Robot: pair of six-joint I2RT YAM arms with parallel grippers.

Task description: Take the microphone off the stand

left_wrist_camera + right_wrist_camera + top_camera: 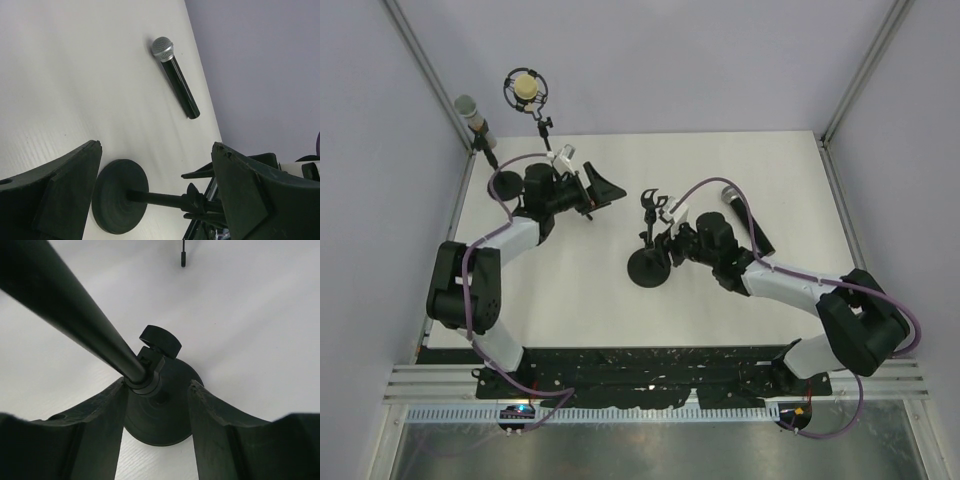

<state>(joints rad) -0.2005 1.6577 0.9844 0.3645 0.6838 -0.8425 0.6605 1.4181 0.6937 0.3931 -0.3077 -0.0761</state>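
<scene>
The black microphone (748, 220) with a silver head lies flat on the white table (560, 290), just behind my right wrist; it also shows in the left wrist view (176, 80). The black stand (648, 268) has a round base, a thin pole and an empty clip (651, 200) at its top. My right gripper (665, 243) is open, its fingers either side of the pole's lower collar (145, 372), above the base (167, 415). My left gripper (603, 192) is open and empty, left of the stand, facing it (120, 202).
At the back left corner a grey microphone (470, 110) stands on a stand, and a yellow one (525, 90) hangs in a round shock mount. Walls and frame posts close the table on three sides.
</scene>
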